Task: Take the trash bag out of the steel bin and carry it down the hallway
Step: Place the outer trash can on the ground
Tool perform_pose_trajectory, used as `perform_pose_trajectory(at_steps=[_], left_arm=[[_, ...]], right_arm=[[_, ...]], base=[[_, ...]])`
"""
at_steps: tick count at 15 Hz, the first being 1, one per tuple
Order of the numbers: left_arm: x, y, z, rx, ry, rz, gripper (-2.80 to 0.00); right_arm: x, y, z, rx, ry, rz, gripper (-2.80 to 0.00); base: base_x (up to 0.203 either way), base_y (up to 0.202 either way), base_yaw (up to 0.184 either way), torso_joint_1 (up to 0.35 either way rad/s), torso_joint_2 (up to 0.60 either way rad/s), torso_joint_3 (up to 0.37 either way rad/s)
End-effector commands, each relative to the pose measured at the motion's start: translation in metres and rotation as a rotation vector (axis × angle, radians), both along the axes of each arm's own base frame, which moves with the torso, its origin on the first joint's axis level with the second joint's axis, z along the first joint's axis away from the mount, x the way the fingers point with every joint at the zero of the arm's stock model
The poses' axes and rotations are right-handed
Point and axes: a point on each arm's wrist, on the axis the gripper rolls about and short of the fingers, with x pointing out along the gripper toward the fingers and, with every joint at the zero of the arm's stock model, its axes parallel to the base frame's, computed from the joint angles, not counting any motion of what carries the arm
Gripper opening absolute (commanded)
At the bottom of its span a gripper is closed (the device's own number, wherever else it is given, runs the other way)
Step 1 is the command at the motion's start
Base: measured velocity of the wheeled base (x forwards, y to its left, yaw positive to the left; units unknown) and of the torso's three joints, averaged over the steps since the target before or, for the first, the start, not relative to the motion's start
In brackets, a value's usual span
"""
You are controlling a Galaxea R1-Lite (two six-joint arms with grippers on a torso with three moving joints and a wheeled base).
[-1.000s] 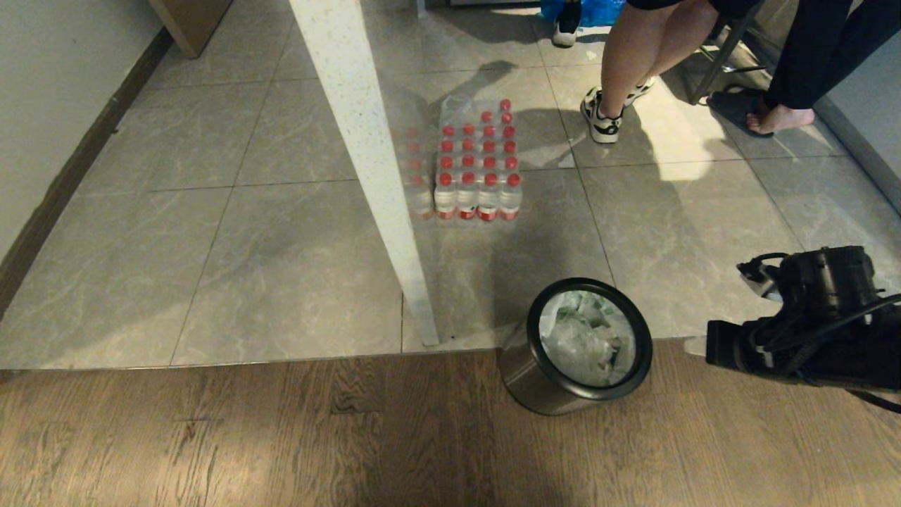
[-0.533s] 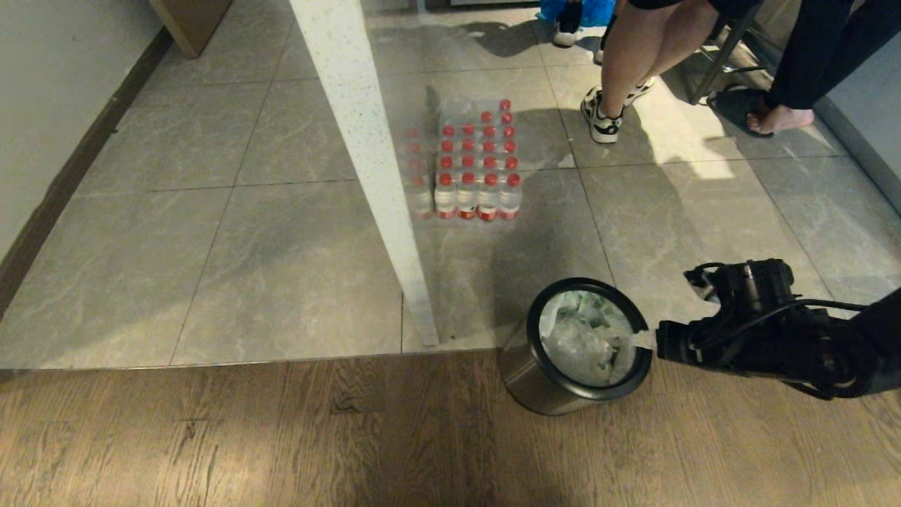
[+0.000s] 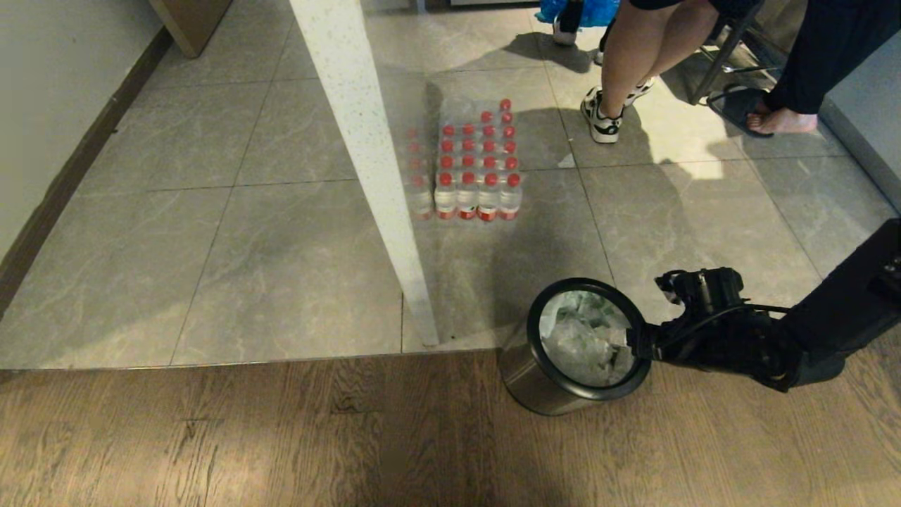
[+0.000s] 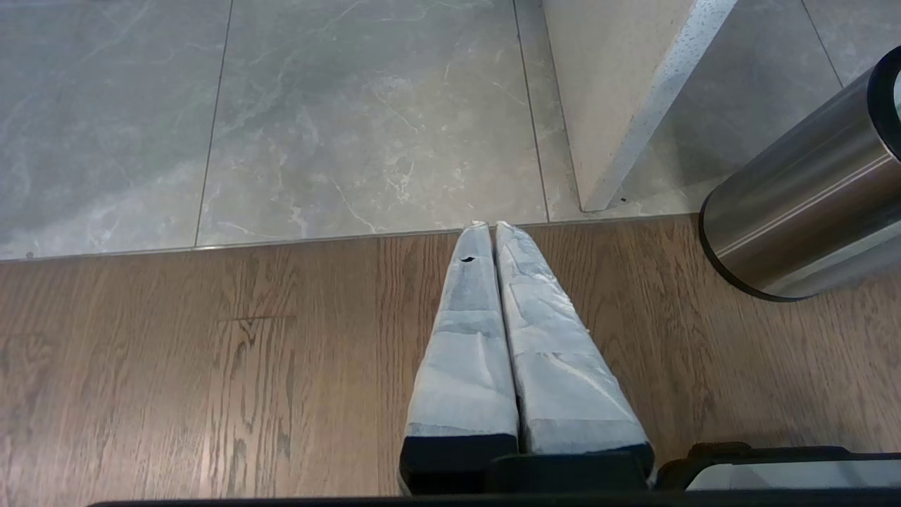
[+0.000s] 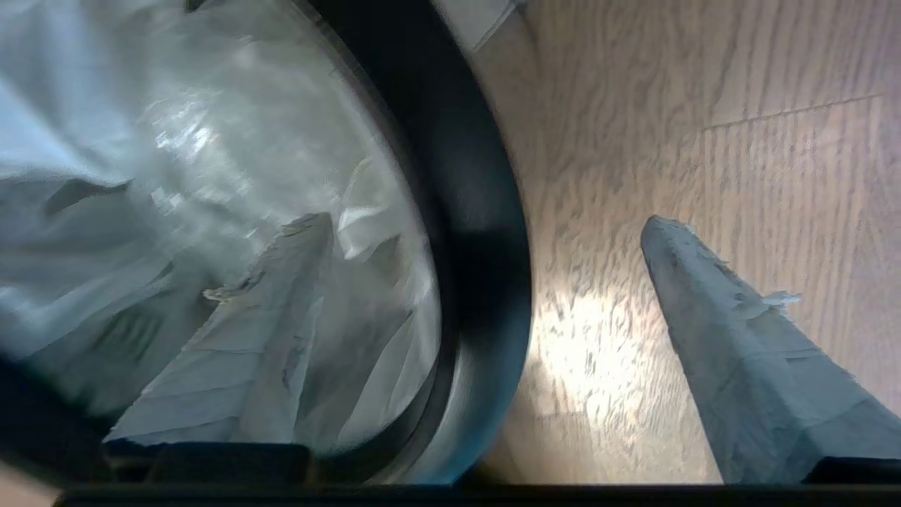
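The steel bin (image 3: 538,386) stands on the wooden floor at the edge of the hallway's grey tiles (image 3: 281,267). The trash bag (image 3: 581,339) lies crumpled inside it, white with green print. My right gripper (image 3: 635,343) is open at the bin's right side, straddling the black rim (image 5: 479,232). One finger (image 5: 281,303) is over the bag (image 5: 176,176) and the other finger (image 5: 711,317) is outside, over the wood. Nothing is held. My left gripper (image 4: 490,227) is shut and empty above the wood floor, with the bin (image 4: 795,211) off to one side.
A white speckled post (image 3: 373,169) stands just left of the bin. A shrink-wrapped pack of red-capped water bottles (image 3: 471,162) sits on the tiles behind it. People's legs (image 3: 633,63) and a blue bag (image 3: 581,10) are at the far right. A wall with a dark baseboard (image 3: 63,183) runs along the left.
My right arm has swung in from the right edge leftward and down until its gripper reaches the bin's rim. The bin and bag have not moved.
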Motion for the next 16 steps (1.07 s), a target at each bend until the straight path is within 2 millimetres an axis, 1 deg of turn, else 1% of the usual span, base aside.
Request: perform_pose_trajectory(at_steps=[1, 3, 7, 10, 12, 13, 16], left_arm=[[0.0, 0.0, 0.0, 0.0, -0.001, 0.0, -2.8], [0.0, 0.0, 0.0, 0.0, -0.001, 0.0, -2.8], [0.0, 0.0, 0.0, 0.0, -0.001, 0.0, -2.8], [0.0, 0.0, 0.0, 0.0, -0.001, 0.0, -2.8], [0.0, 0.0, 0.0, 0.0, -0.001, 0.0, -2.8], [0.0, 0.0, 0.0, 0.0, -0.002, 0.0, -2.8], [0.0, 0.0, 0.0, 0.0, -0.001, 0.0, -2.8]], right_arm=[[0.003, 0.001, -0.008, -0.003, 0.006, -0.002, -2.8], [0.009, 0.002, -0.008, -0.005, -0.026, -0.002, -2.8], [0.007, 0.001, 0.0, -0.019, -0.05, -0.024, -2.8], [0.003, 0.001, 0.019, -0.022, -0.099, -0.034, -2.8], [-0.003, 0.001, 0.037, -0.018, -0.141, -0.031, -2.8], [-0.009, 0.001, 0.047, -0.016, -0.163, -0.03, -2.8], [-0.031, -0.001, 0.069, -0.012, -0.203, -0.028, -2.8]], base=[[0.0, 0.0, 0.0, 0.0, 0.0, 0.0], [0.0, 0.0, 0.0, 0.0, 0.0, 0.0], [0.0, 0.0, 0.0, 0.0, 0.0, 0.0], [0.0, 0.0, 0.0, 0.0, 0.0, 0.0], [0.0, 0.0, 0.0, 0.0, 0.0, 0.0], [0.0, 0.0, 0.0, 0.0, 0.0, 0.0], [0.0, 0.0, 0.0, 0.0, 0.0, 0.0]])
